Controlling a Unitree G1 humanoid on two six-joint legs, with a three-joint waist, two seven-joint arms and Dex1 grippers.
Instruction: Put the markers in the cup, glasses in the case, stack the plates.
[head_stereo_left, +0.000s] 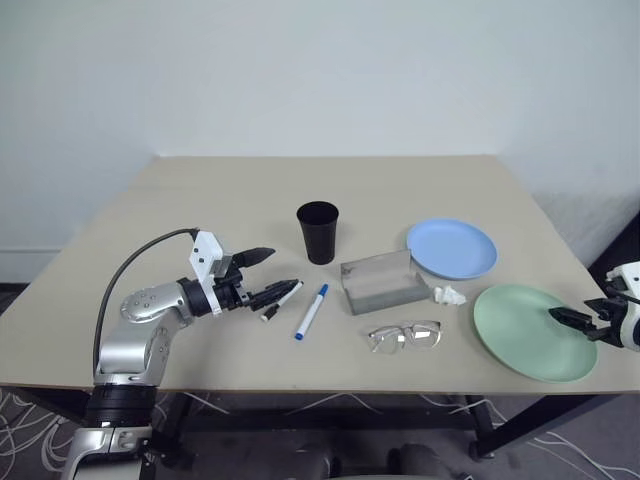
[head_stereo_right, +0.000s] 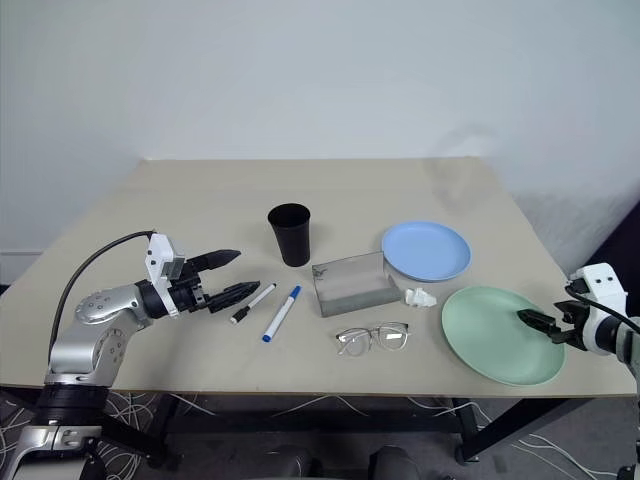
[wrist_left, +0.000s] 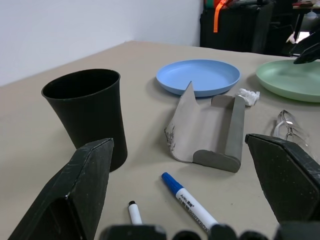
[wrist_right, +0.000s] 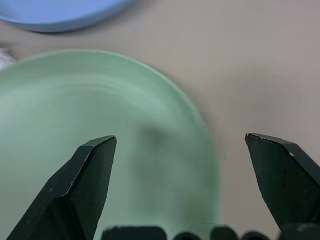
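Note:
Two markers lie side by side at the table's front left, one black-capped (head_stereo_left: 281, 300) and one blue-capped (head_stereo_left: 311, 312). My left gripper (head_stereo_left: 282, 270) is open just left of them, its lower finger over the black-capped marker's end. Behind the markers stands the black cup (head_stereo_left: 318, 231). To their right the grey case (head_stereo_left: 383, 281) lies open with its lid up. The glasses (head_stereo_left: 404, 336) rest folded in front of the case. The light blue plate (head_stereo_left: 451, 248) sits at the back right and the mint green plate (head_stereo_left: 533, 331) at the front right. My right gripper (head_stereo_left: 570, 322) hangs open over the green plate's right rim.
A small white crumpled lump (head_stereo_left: 449, 295) lies between the case and the green plate. The green plate reaches close to the table's front right edge (head_stereo_left: 600, 392). A black cable (head_stereo_left: 140, 260) loops from my left wrist.

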